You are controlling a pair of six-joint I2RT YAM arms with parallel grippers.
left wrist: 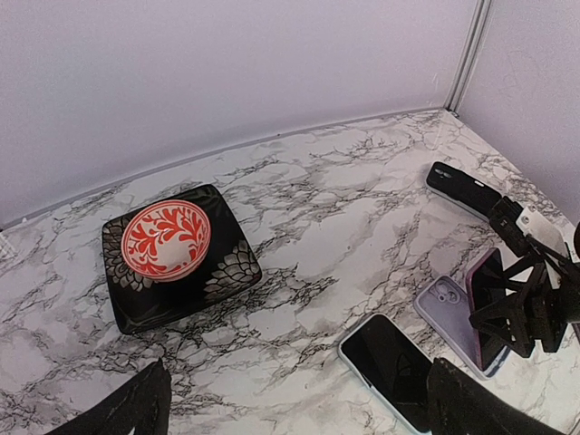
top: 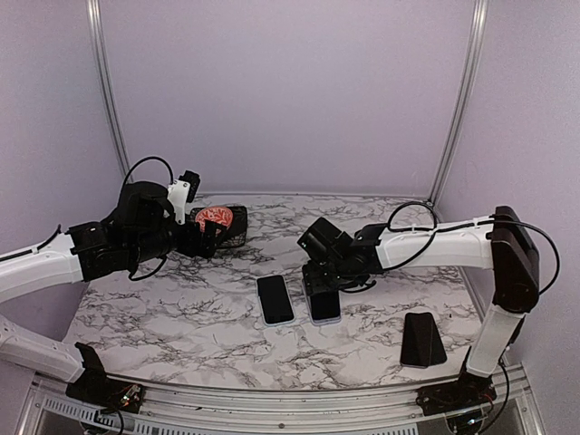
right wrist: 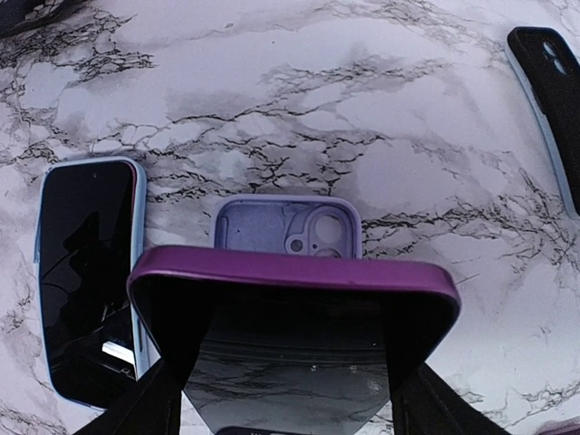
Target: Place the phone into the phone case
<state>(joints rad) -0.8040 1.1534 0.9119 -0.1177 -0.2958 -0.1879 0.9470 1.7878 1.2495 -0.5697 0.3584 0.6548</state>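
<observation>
Jaws of the left gripper (left wrist: 299, 403) gape wide, holding nothing, near a red-patterned bowl (left wrist: 167, 238). Both wrist views show the right gripper (right wrist: 285, 381) clamping a purple-edged phone (right wrist: 290, 326), tilted over the lavender case (right wrist: 287, 227) lying face-up on the table (top: 181, 308). No legible writing.

Lab: framed booth, marble-print table (top: 181, 317)

Upper left: red-and-white patterned bowl (left wrist: 167, 238) on black square dish (left wrist: 228, 272).
Lower right: black-screened phone (left wrist: 391, 367) beside lavender phone case (left wrist: 444, 306).
</observation>
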